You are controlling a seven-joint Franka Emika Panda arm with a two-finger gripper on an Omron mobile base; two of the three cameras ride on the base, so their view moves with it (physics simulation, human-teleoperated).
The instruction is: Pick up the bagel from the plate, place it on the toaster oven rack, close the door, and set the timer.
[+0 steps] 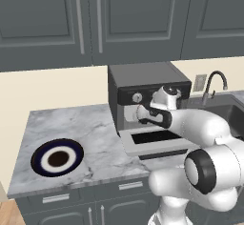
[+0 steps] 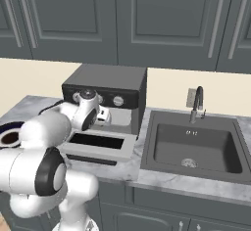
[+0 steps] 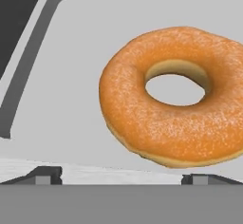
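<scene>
Bagel (image 3: 173, 95) lies on toaster oven rack (image 3: 71, 76); fingers (image 3: 43, 175) wide, holding nothing.

Orange bagel (image 3: 175, 97) apparently lying flat on pale rack (image 3: 71, 76).

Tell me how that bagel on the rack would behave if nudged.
The bagel lies flat on the rack, so it would probably slide, not roll. Its thick ring looks firm enough to keep shape. Being small bread, it is likely light.
</scene>
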